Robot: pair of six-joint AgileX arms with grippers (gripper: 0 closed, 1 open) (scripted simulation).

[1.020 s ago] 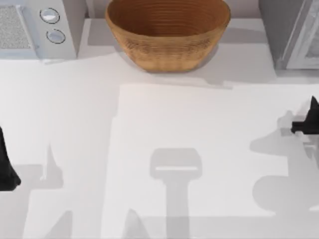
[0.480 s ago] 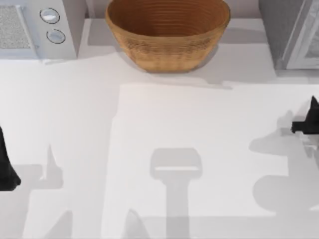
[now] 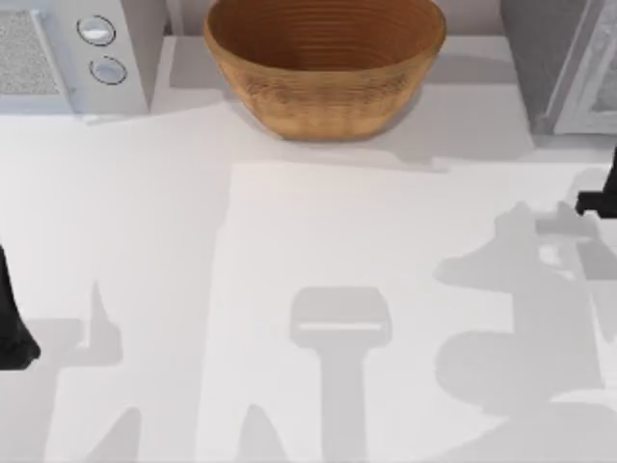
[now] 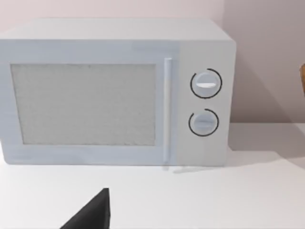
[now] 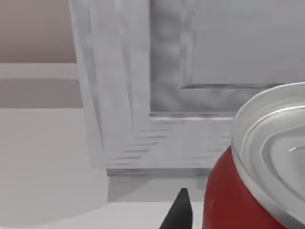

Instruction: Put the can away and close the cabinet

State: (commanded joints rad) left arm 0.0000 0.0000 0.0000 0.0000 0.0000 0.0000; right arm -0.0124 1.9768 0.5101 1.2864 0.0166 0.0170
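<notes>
The can (image 5: 228, 200) is red with a silvery top and sits close up in the right wrist view, with one dark fingertip (image 5: 177, 212) beside it. My right gripper (image 3: 600, 201) is at the top view's right edge, in front of the grey cabinet (image 3: 540, 68), and looks shut on the can. The cabinet door (image 5: 109, 86) stands open, and its floor (image 5: 181, 143) lies ahead of the can. My left arm (image 3: 12, 323) is parked at the table's left edge.
A large wicker basket (image 3: 325, 63) stands at the back centre. A white microwave (image 3: 72, 53) sits at the back left, seen front-on in the left wrist view as the microwave (image 4: 114, 90). White tabletop (image 3: 318, 241) spreads between the arms.
My right gripper has moved right and toward the cabinet, and its shadow on the table has grown and spread left. The left arm has not moved.
</notes>
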